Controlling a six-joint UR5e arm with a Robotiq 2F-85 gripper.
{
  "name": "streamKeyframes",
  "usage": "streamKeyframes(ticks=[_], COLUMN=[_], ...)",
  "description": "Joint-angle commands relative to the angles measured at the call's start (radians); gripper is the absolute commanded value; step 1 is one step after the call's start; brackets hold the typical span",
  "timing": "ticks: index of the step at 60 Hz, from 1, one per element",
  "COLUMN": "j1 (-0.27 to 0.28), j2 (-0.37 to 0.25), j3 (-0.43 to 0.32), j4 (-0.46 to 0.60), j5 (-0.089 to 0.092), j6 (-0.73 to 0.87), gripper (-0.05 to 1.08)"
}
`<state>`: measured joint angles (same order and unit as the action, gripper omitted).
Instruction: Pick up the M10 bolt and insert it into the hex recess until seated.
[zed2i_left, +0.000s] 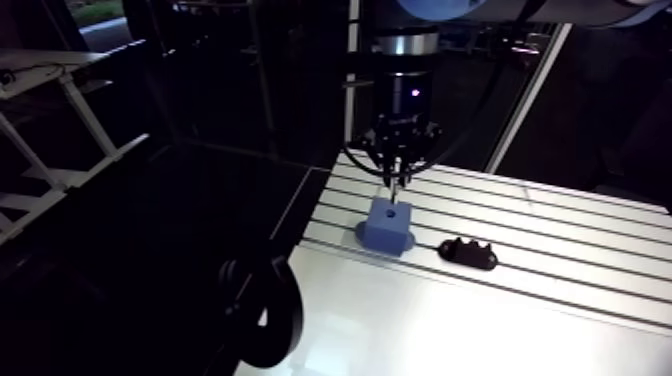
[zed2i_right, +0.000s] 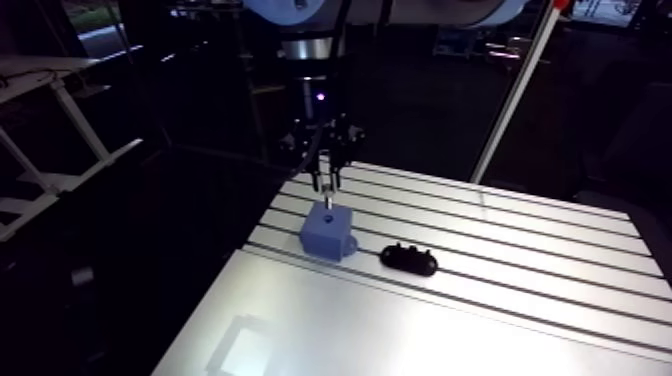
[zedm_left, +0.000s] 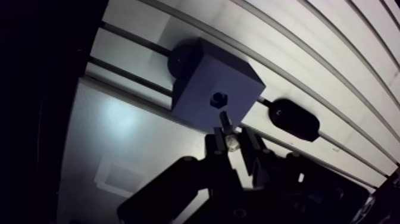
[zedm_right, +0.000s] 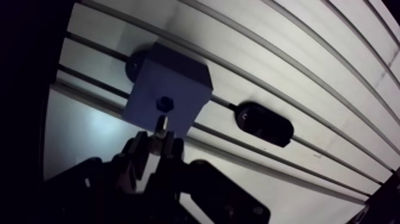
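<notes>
As the arm view showed, a matte blue block (zed2i_left: 388, 228) sat on the slotted aluminium table (zed2i_left: 560, 215) beside a glossy black lobed part (zed2i_left: 467, 253), gripper (zed2i_left: 397, 178) vertical above it. Wrist view: fingers (zedm_left: 211, 146) pinched the M10 bolt (zedm_left: 225, 124), tip near the hex recess (zedm_left: 219, 99), not in it.

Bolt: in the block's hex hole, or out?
Out. The gripper holds the bolt above the blue block, its tip short of the hex hole, which shows dark and empty.

I count one bolt (zedm_left: 225, 124), one blue block (zed2i_left: 388, 228) with one hex recess (zedm_left: 219, 99), and one black oblong part (zed2i_left: 468, 253).
</notes>
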<state>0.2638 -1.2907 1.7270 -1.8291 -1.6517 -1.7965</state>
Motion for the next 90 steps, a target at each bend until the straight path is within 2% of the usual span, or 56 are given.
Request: streamKeyframes(ticks=[1, 27, 39, 90], j1=[0.002, 0.002, 0.003, 0.008], j2=[0.002, 0.006, 0.009, 0.014], j3=[0.004, 0.019, 0.037, 0.049], j4=[-0.015, -0.023, -0.078, -0.082], j5=[0.0, -0.001, -0.004, -0.006], j6=[-0.001, 0.003, -0.001, -0.002], gripper=[1.08, 1.08, 1.08, 1.08])
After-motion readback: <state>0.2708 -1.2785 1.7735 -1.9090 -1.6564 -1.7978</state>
